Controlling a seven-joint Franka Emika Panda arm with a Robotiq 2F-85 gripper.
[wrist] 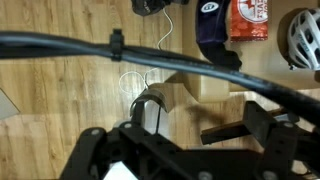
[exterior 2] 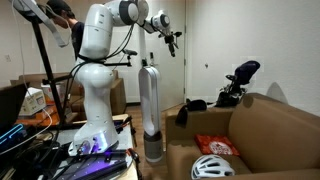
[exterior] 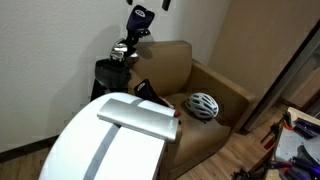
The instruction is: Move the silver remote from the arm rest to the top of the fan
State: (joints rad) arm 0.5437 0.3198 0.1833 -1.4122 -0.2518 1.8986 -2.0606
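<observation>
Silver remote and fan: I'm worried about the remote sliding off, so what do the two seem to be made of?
The silver remote looks like matte metal, or possibly metal-painted plastic: a flat silver-grey face with a soft sheen and thin, crisp edges. The fan looks like smooth moulded plastic: an even white dome with a grey band and no visible texture. Both surfaces look slick.
</observation>
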